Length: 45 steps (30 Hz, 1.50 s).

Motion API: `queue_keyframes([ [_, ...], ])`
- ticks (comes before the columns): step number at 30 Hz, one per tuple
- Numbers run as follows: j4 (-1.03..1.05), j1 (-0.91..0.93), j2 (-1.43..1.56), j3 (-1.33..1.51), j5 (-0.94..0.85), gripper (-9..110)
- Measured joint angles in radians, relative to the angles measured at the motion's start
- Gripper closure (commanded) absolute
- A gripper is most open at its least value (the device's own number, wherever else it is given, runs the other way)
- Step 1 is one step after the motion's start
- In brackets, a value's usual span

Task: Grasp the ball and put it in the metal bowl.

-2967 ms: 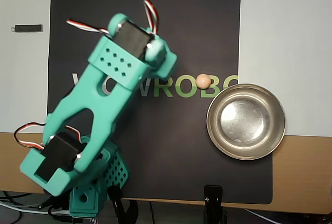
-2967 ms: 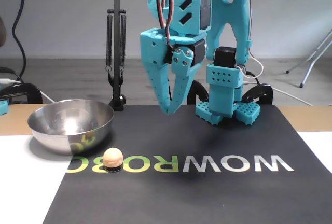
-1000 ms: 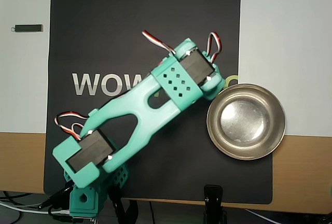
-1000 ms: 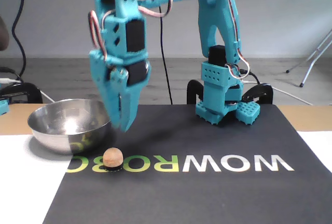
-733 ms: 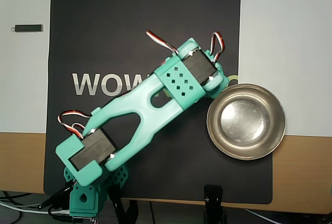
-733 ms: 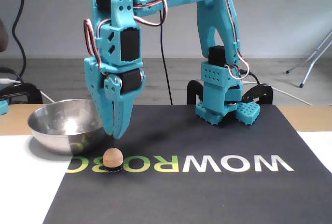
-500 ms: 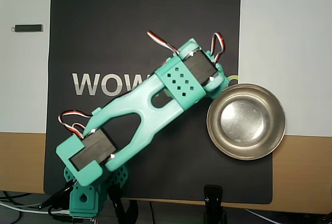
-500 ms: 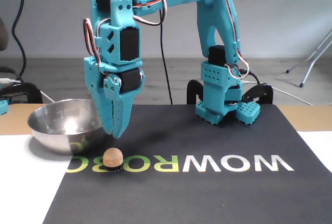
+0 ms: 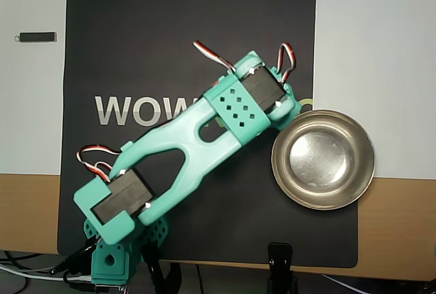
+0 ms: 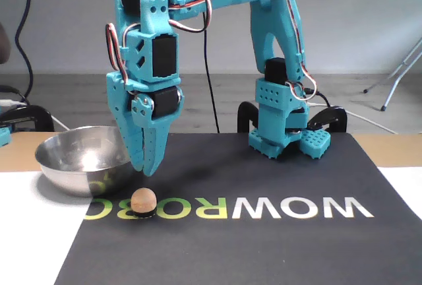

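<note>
Ball (image 10: pixel 143 201) resting free on the desk (image 10: pixel 264 245) directly beneath the hand (image 10: pixel 146 169), metal bowl (image 10: pixel 79 159) just beside, hand tips pointing down, close together and empty, apparently hovering for a descent onto it.

The worktop (image 9: pixel 402 219) is light wood along the near edge in the overhead view, with white sheets (image 9: pixel 375 49) covering most of it. A large black rectangular mat (image 9: pixel 136 35) printed with big letters lies over the middle. On the mat, in the fixed view, a small smooth peach-orange ball (image 10: pixel 143 200) sits on the lettering, just beside the round shiny metal bowl (image 10: pixel 79 159), which rests at the mat's edge, partly on white. The turquoise arm's base (image 10: pixel 283 141) stands at the mat's far side. A small dark stick-shaped object (image 9: pixel 37 37) lies on the white sheet, well apart.
</note>
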Motion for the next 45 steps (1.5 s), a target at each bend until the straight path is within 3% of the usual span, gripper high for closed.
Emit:
queue_keyframes([
  [4, 0.0, 0.0, 0.0, 0.0, 0.0, 80],
  [10, 0.0, 0.0, 0.0, 0.0, 0.0, 58],
  [45, -0.055, -0.005, -0.098, 0.0, 0.0, 57],
])
